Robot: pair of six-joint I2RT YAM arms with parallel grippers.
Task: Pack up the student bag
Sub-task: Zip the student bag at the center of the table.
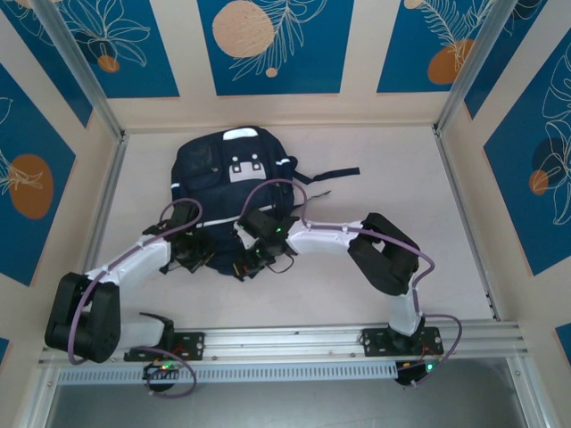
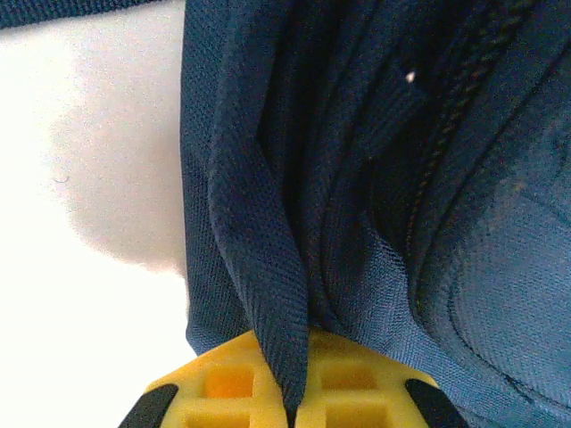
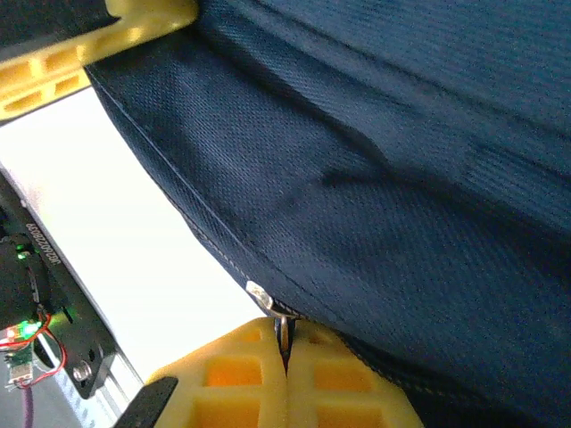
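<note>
White table [image 1: 401, 196] fills the floor of a box with cream walls. The walls have blue panels [image 1: 272, 40] with orange circles and white leaves drawn on them.

On the far half of the table, a bit left of the middle, lies the student bag [image 1: 227, 152]. It is big and dark blue, with thin white stripes and a grey-white patch [image 1: 243, 169] on its front. One dark strap [image 1: 335, 173] sticks out to the right across the table. The bag's near end points at the two arms.

Both arms reach in to that near end. The left gripper [image 1: 190, 254] is at the bag's near left corner. Up close, its yellow fingers [image 2: 223, 388] are pressed together. A fold [image 2: 268, 267] of the blue cloth is pinched between them. The fold stands up from the fingers in a thin ridge, and the white table shows beside it on the left.

The right gripper [image 1: 254, 259] is just beside the left one, at the middle of the bag's near edge. Its yellow fingers [image 3: 335, 379] are squeezed tight too. They hold a small metal tab [image 3: 281, 325] that hangs from a seam of the bag. The blue cloth slopes up and away above them.

Nearer than the bag, a grey metal rail [image 1: 294, 343] runs along the table's edge, and both arms are bolted to it.
</note>
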